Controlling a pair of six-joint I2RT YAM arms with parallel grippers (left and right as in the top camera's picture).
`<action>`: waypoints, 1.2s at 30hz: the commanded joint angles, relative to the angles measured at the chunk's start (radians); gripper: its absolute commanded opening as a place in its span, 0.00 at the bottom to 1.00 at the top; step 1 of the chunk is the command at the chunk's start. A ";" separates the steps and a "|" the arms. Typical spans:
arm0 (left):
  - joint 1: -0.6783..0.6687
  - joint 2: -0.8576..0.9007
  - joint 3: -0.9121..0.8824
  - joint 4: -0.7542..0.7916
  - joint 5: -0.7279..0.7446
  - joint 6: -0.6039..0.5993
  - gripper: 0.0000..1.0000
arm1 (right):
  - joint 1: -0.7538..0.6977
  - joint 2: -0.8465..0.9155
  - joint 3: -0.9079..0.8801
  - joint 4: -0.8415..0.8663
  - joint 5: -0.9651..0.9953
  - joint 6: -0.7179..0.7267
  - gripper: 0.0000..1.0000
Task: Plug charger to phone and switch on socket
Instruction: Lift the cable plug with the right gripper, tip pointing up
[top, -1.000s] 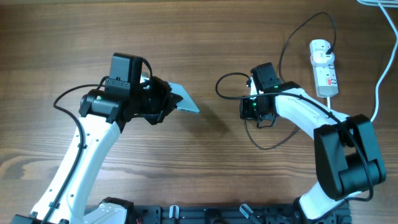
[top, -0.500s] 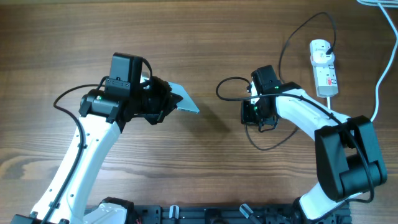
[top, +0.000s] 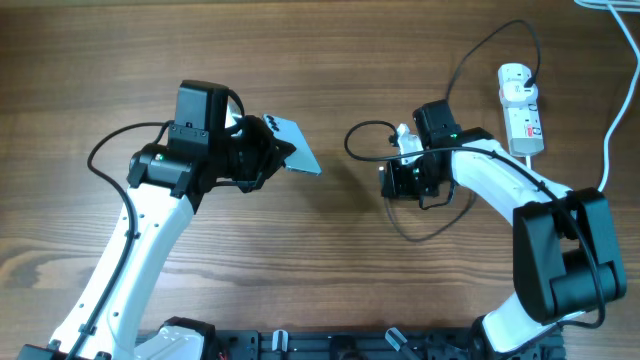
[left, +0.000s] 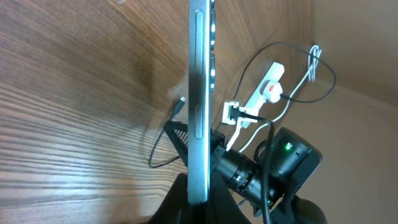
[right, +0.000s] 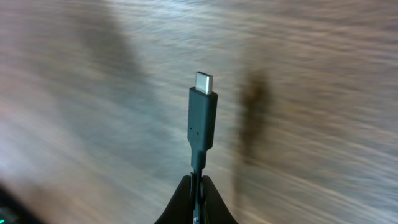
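My left gripper is shut on the phone and holds it tilted above the table. From overhead the phone is a grey-blue slab. In the left wrist view it stands edge-on between the jaws. My right gripper is shut on the charger cable just behind its small black connector tip, which points away from the jaws. The black cable loops back to the socket, a white power strip at the far right. The phone and the connector are apart.
A thick white lead runs along the right table edge. Slack black cable loops on the table around my right gripper. The power strip also shows in the left wrist view, beyond the right arm.
My left gripper has tilted the phone and lifted it slightly. My right gripper has turned and shifted a little with the charger tip; the right wrist view is motion-blurred.
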 joint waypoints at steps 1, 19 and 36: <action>-0.003 -0.002 0.009 0.015 0.009 0.066 0.04 | -0.001 -0.024 0.018 -0.018 0.253 -0.117 0.05; -0.003 -0.002 0.009 0.019 0.009 0.066 0.04 | 0.019 -0.024 0.013 0.047 0.198 -0.083 0.20; -0.003 -0.002 0.009 0.018 0.009 0.066 0.04 | 0.021 -0.024 -0.043 0.109 0.156 -0.031 0.17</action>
